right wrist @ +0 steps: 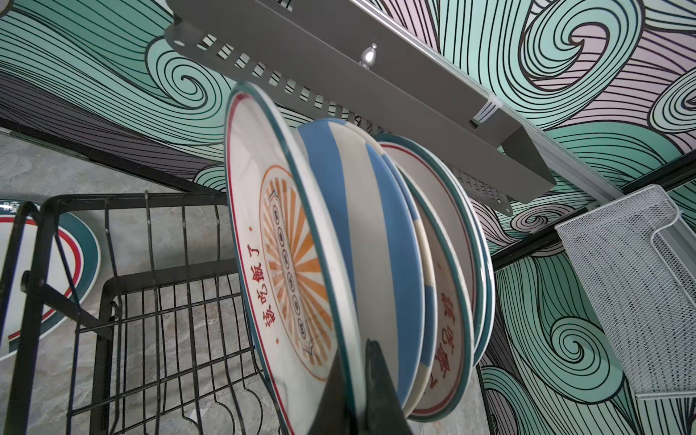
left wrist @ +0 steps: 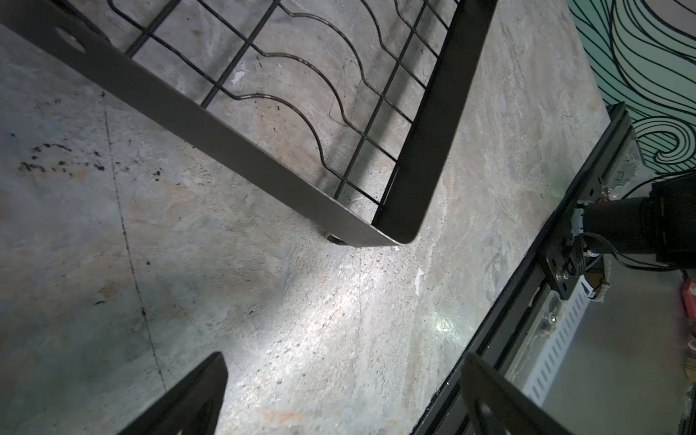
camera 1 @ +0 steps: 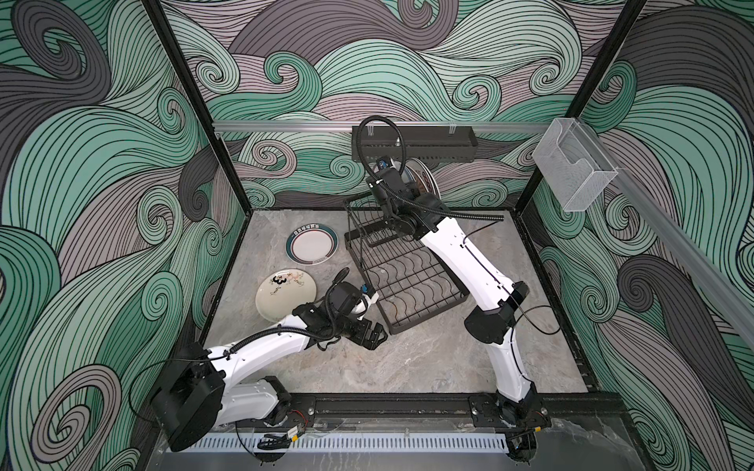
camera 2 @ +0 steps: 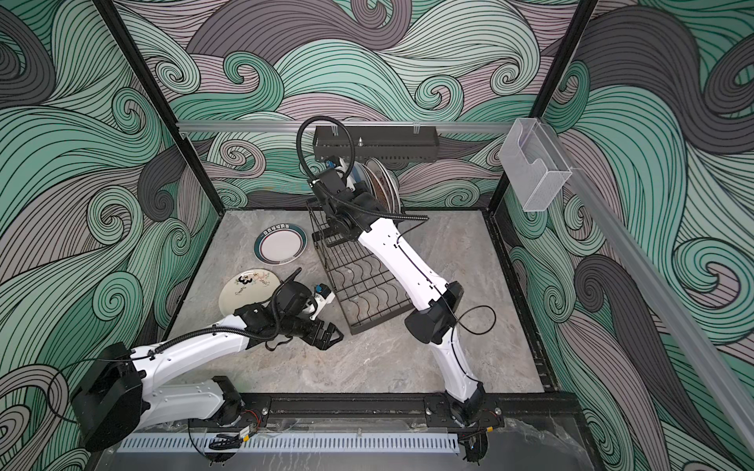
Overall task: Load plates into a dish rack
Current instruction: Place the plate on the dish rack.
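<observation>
Standing upright in the raised tier of the black wire dish rack (right wrist: pixel 124 196) beside slotted plates (right wrist: pixel 376 244), the orange-sunburst round plate (right wrist: pixel 286 263) is being pinched by the right tool (right wrist: pixel 357 376). Two are waiting on the grey bench (camera 1: pixel 408 367): teal-rimmed white plate (camera 1: pixel 312 246), cream dark-marked plate (camera 1: pixel 285 297). Left tool (camera 1: pixel 375 336) is hanging open.

A black perforated metal shelf (camera 1: pixel 428 144) hangs from an aluminium rail (camera 1: pixel 285 126) just above the right gripper (right wrist: pixel 356 391), with a silver metal mesh basket well off to its right on the side wall. A grey marbled tabletop (camera 1: pixel 408 359) lies beneath the left gripper (camera 1: pixel 377 334), and a white slotted cable duct (camera 1: pixel 367 442) lies well in front of it. Teal-and-grey wave murals (camera 1: pixel 81 163) cover the walls.
</observation>
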Controlling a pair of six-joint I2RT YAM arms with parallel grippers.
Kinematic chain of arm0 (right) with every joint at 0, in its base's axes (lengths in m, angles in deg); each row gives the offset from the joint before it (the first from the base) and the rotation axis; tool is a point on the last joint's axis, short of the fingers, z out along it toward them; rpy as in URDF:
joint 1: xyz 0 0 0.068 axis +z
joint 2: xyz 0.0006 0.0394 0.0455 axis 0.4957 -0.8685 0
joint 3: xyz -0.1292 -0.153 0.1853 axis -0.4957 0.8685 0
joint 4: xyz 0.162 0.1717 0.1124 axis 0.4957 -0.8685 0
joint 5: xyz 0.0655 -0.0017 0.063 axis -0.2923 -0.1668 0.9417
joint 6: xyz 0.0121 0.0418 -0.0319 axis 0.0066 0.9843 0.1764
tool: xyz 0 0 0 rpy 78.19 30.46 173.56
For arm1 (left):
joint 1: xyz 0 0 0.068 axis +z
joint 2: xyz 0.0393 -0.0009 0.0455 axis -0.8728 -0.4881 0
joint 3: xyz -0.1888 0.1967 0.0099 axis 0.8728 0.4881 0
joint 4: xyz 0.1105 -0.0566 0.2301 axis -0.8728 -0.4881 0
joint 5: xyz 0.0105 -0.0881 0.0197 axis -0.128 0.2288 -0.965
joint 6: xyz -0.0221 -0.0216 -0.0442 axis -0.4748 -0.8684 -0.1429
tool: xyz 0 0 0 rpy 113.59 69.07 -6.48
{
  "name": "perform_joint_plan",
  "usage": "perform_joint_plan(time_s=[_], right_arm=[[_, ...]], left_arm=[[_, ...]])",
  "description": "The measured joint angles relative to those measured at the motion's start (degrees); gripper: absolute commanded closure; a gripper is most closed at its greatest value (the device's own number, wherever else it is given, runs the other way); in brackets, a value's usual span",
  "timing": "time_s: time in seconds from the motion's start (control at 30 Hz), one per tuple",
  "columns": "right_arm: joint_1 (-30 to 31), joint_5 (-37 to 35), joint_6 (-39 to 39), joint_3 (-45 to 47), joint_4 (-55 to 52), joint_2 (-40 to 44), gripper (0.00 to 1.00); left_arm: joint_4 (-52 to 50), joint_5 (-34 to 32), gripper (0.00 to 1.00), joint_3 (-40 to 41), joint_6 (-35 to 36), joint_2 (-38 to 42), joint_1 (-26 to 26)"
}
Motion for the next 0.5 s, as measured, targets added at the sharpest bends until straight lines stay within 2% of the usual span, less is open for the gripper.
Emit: perform_joint_plan(time_s=[0.13,0.2,0.37,0.5], right_arm=[[-0.2,0.6,0.3,-0.1,-0.3,-0.5,1.00],[-0.2,0.7,0.3,-0.1,-0.4,-0.6,0.95],[-0.3,1.5,1.4,-0.1,-0.7,-0.9,0.78],[-0.4,2.3,1.8,-0.2,-0.7,-1.0,0.58]], left_arm=[[-2.6,-1.7,0.01,-0.7,0.0,1.4,0.0],[-4.3,-3.0,0.01,-1.7,-0.2,2.3,0.3],[-9.1,-6.3,0.01,-5.5,-1.1,5.9,2.4],[-11.2,-8.2,0.01,-6.3,-2.1,10.3,5.6]])
